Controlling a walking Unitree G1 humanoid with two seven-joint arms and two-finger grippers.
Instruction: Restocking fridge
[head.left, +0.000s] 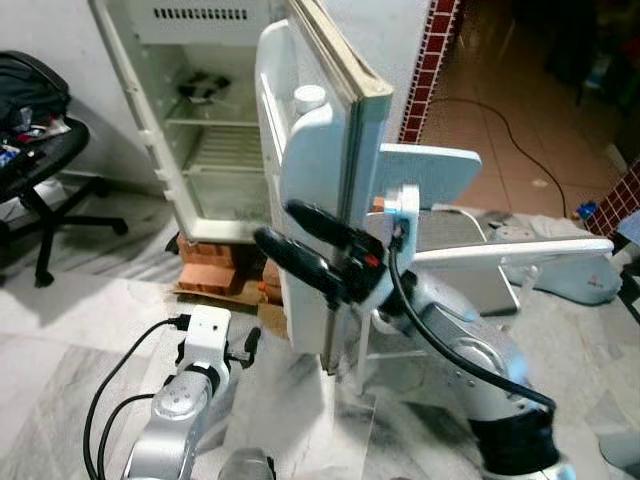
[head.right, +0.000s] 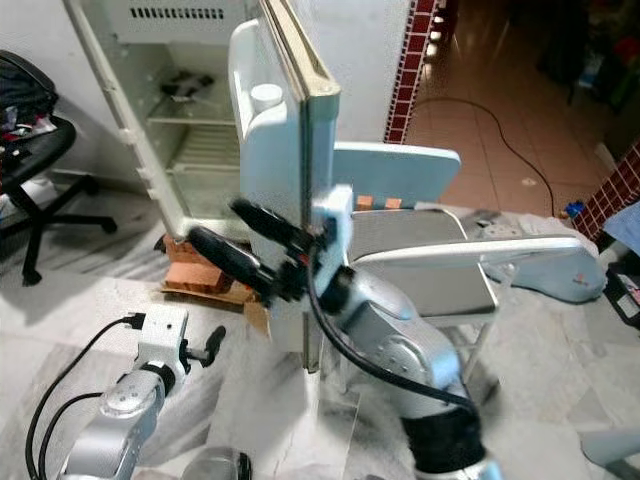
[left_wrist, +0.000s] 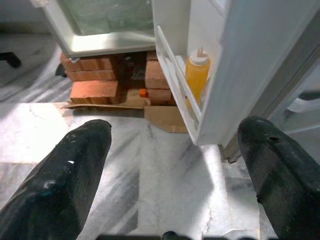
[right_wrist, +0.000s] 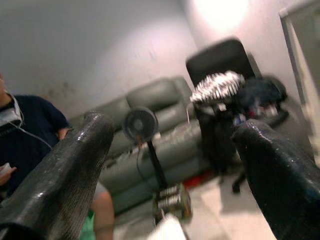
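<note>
Small white fridge (head.left: 215, 150) open, shelves nearly bare. Yellow squeeze bottle (left_wrist: 197, 75) in white fridge door (head.left: 320, 200) lower rack. Right gripper (head.left: 315, 245) spread, empty, beside door edge; left gripper (left_wrist: 170, 170) spread, low. Judgement: keep fingers clear of door swing.

- right arm (head.left: 470, 350) is bent at the elbow and raised, forearm reaching up and to the robot's left
- right gripper (head.left: 300, 240) sits at the end of it with both long black fingers (head.left: 325, 228) spread wide apart, nothing between them
- left arm (head.left: 175, 410) is low, wrist pointing forward
- left gripper (left_wrist: 175, 165) aims down at the floor, fingers spread, empty too
</note>
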